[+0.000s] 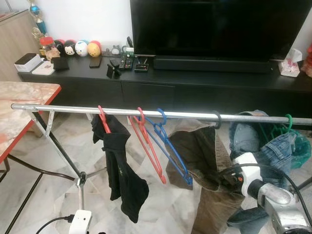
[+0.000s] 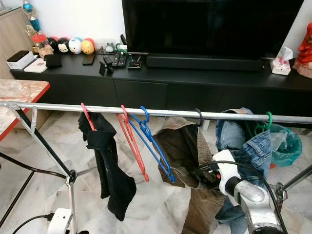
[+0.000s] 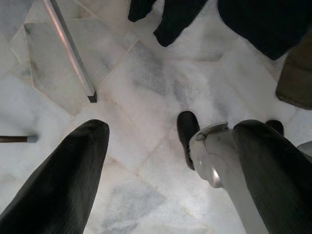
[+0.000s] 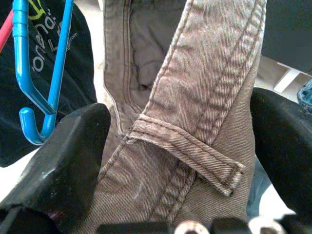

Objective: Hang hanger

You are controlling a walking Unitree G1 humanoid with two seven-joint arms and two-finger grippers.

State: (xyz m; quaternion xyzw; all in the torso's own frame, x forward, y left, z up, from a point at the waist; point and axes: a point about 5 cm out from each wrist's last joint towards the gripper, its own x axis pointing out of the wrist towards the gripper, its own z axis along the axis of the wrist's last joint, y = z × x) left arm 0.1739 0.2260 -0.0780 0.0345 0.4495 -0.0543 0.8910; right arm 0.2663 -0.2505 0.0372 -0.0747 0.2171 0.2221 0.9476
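Right gripper (image 4: 180, 146) is reaching into the brown trousers (image 1: 200, 156) hanging on the metal rail (image 1: 63, 109); fingers are spread wide, waistband between them, not clamped. Blue hanger (image 1: 168, 146) is hanging on the rail just left of the trousers, beside the red hanger (image 1: 146, 144). Bare rail is lying further left. Left gripper (image 3: 146, 170) is hanging open over the floor.

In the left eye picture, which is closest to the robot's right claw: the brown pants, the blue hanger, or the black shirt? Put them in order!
From the right claw:
1. Brown pants, right at the claw.
2. Blue hanger, to its left.
3. Black shirt, farther left.
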